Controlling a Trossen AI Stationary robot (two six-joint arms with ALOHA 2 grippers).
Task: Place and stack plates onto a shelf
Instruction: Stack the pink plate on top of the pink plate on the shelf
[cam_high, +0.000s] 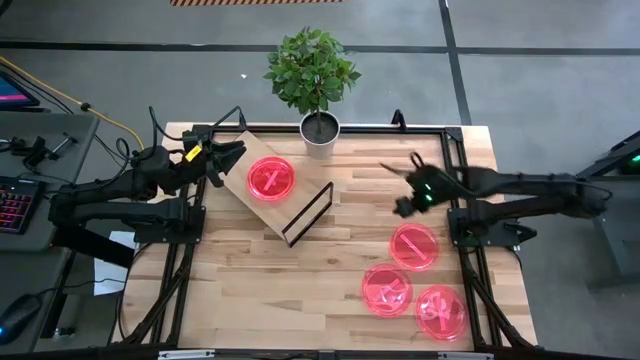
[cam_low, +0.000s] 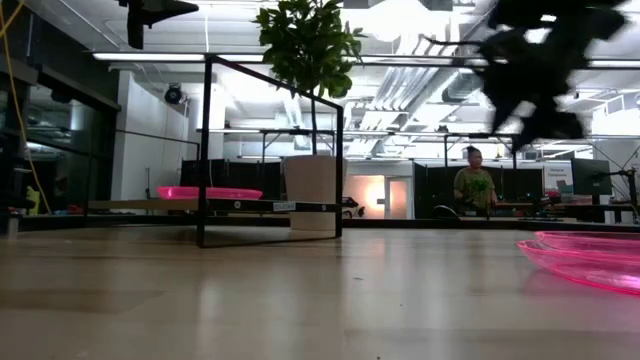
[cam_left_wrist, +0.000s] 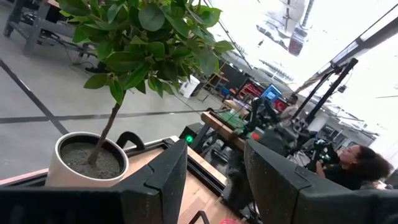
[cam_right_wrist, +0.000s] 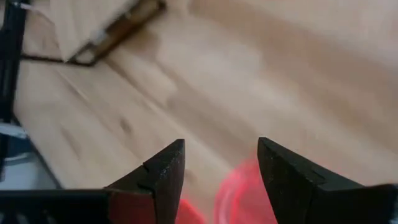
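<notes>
Nearest plates: three pink plates (cam_high: 414, 245) lie on the tabletop (cam_high: 250, 290) at the near right; two (cam_high: 387, 290) (cam_high: 440, 311) overlap at their rims, and the third sits just beside them on the side away from the shelf.
Low view: a pink rim (cam_low: 590, 262) shows at the right edge, low on the wood.
Shelf: the plywood shelf (cam_high: 235, 165) stands at the far left of the table, its black wire leg (cam_high: 307, 214) toward the middle.
Plate on shelf: one plate (cam_high: 271, 179) rests flat on the board.
Left gripper: the left gripper (cam_high: 232, 157) is at the shelf's far left corner, fingers (cam_left_wrist: 163, 180) spread apart and holding nothing.
Right gripper: the right gripper (cam_high: 405, 180) hangs above bare wood between the shelf and the three plates, fingers (cam_right_wrist: 163, 174) parted and empty.
Plant: a potted plant (cam_high: 314, 85) stands at the table's far edge, just beside the shelf.
Room: a person (cam_low: 474, 185) stands far behind the table.
</notes>
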